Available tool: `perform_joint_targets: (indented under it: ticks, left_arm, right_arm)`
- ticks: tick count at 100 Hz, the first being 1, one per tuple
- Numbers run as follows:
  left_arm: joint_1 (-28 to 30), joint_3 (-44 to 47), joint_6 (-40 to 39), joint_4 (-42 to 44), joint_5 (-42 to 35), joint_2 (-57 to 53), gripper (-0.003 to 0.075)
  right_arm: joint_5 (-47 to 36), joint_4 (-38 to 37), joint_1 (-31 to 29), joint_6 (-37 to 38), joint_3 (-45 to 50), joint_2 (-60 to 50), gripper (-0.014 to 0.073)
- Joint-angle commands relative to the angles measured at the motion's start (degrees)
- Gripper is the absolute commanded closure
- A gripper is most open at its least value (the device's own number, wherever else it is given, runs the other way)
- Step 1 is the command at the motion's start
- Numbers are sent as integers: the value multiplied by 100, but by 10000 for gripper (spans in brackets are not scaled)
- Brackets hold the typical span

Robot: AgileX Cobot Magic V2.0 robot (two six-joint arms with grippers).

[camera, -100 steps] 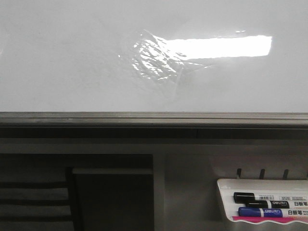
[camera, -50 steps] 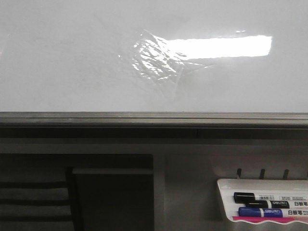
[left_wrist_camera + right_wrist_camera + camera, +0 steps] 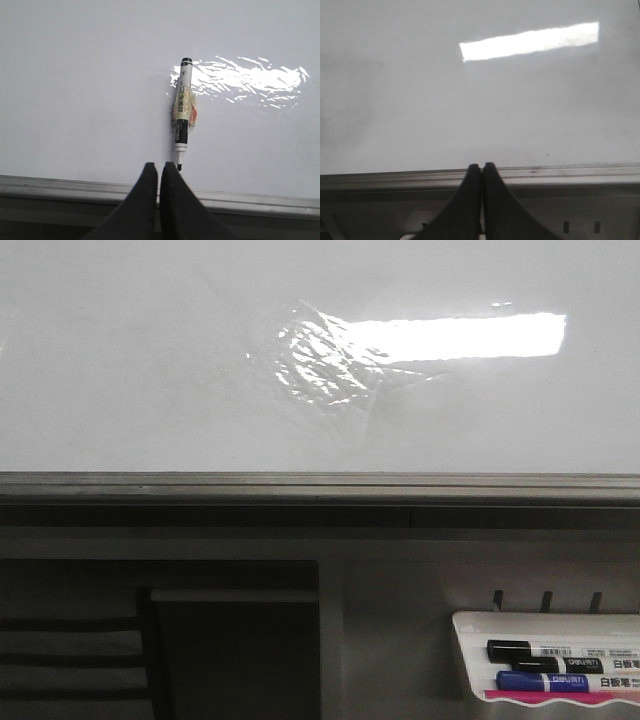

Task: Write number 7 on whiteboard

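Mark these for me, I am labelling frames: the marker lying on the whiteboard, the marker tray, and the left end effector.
marker (image 3: 182, 114): left wrist view, on its taped middle barrel.
marker tray (image 3: 470, 625): front view, on its bare white upper rim.
left end effector (image 3: 158, 172): left wrist view, where the closed black fingertips meet.

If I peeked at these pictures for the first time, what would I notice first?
Probably the bright rectangular glare on the large glossy white whiteboard, next to a wrinkled film patch. In the left wrist view, an uncapped black-and-white marker with yellowish tape round it lies on the board just beyond the shut left gripper. A white tray with a black marker and a blue marker sits low on the right.
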Motion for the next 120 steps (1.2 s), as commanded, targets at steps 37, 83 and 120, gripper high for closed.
perform_joint_targets:
  ticks: [37,83,120]
  left_arm:
    - [1,-2771,0,313,1324,1825,741]
    - [1,-3104,0,324,1422,2717,741]
    - [1,-3104,0,324,1422,2730,741]
  right_arm:
    - [1284,-567,-31,-15,-2450,1760,665]
    - [1506,-567,-31,-15,-2824,2917,665]
    - [1496,-567,-31,-15,-2824,2917,665]
